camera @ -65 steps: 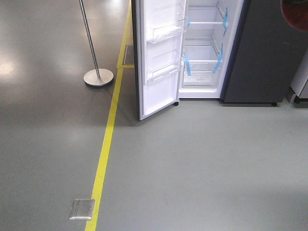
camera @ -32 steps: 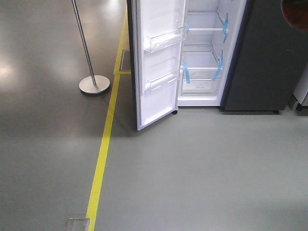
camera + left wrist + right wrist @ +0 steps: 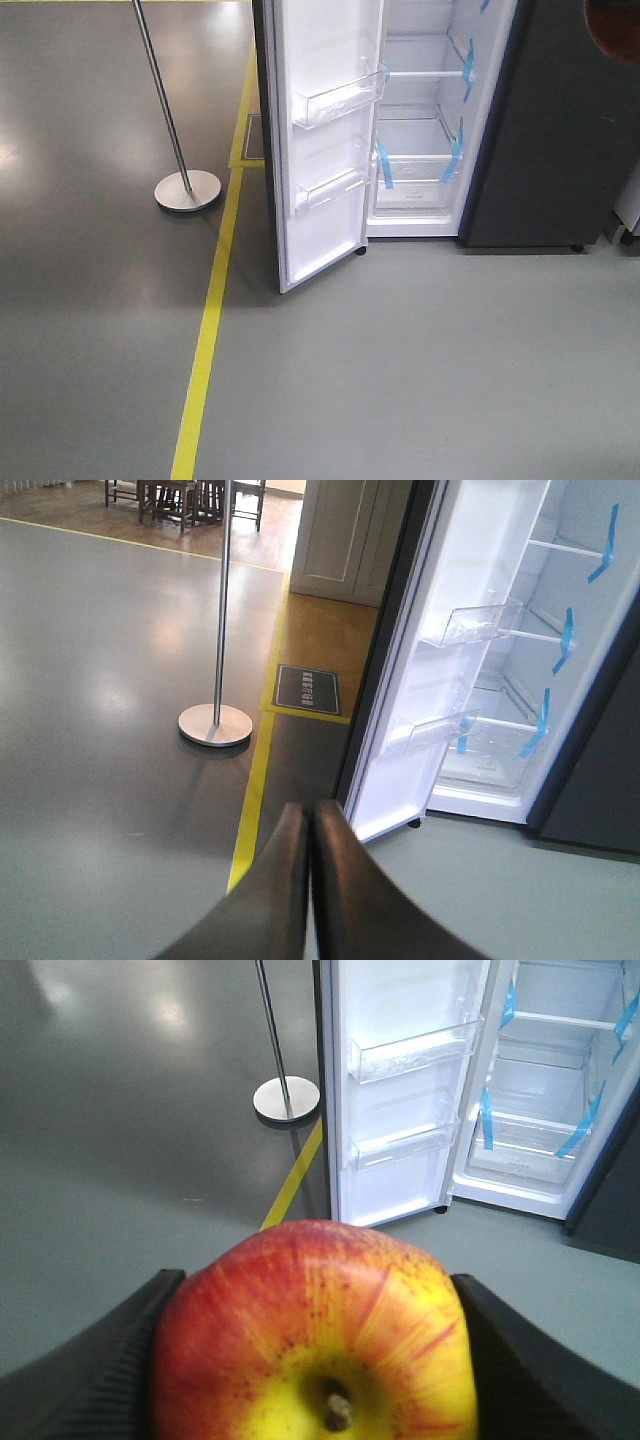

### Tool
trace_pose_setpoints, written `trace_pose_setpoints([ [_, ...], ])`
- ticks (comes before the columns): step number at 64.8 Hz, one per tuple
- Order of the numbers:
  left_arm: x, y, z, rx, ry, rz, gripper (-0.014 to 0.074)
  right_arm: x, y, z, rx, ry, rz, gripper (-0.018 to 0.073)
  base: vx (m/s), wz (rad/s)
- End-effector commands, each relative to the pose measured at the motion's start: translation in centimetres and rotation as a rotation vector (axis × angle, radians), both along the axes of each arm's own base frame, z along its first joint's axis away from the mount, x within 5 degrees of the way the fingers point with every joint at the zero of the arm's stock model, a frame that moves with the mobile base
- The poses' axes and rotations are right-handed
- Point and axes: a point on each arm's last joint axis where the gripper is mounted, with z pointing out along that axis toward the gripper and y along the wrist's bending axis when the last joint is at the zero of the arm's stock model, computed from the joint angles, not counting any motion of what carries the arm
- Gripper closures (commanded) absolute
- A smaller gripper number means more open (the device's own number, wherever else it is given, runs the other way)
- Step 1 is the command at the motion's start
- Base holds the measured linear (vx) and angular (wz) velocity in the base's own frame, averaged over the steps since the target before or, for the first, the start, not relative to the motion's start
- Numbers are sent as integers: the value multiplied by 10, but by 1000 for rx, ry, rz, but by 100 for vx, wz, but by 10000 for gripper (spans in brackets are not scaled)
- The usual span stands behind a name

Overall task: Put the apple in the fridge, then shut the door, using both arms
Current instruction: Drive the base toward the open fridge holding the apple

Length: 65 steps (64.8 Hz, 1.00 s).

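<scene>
The apple (image 3: 315, 1330), red with a yellow patch round its stem, fills the bottom of the right wrist view. My right gripper (image 3: 315, 1282) is shut on it, one dark finger on each side. Ahead stands the fridge (image 3: 420, 100), white inside, with shelves marked by blue tape. Its door (image 3: 320, 140) hangs wide open on the left with clear bins on its inner face. The fridge (image 3: 540, 1110) and the door (image 3: 400, 1090) also show beyond the apple. My left gripper (image 3: 308, 815) is shut on nothing and points at the floor before the door (image 3: 440, 660).
A metal pole on a round base (image 3: 187, 190) stands left of the door. A yellow floor line (image 3: 205, 340) runs toward the fridge. A dark grey panel (image 3: 560, 130) stands right of the opening. A white cabinet (image 3: 345, 530) is behind.
The fridge, door and pole have slid down the front view and grown larger, so I am closer to them. The metal floor plate has left the bottom edge.
</scene>
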Motion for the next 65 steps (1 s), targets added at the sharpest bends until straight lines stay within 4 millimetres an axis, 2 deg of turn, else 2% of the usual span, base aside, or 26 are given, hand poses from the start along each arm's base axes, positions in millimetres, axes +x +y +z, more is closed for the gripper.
trace_pose_setpoints([
  [1, -1, 0, 13, -6, -106, 0, 603, -7, 0, 18, 26, -117, -8, 459, 18, 0],
  [65, -1, 0, 13, -6, -106, 0, 603, -7, 0, 18, 26, -117, -8, 459, 17, -1],
])
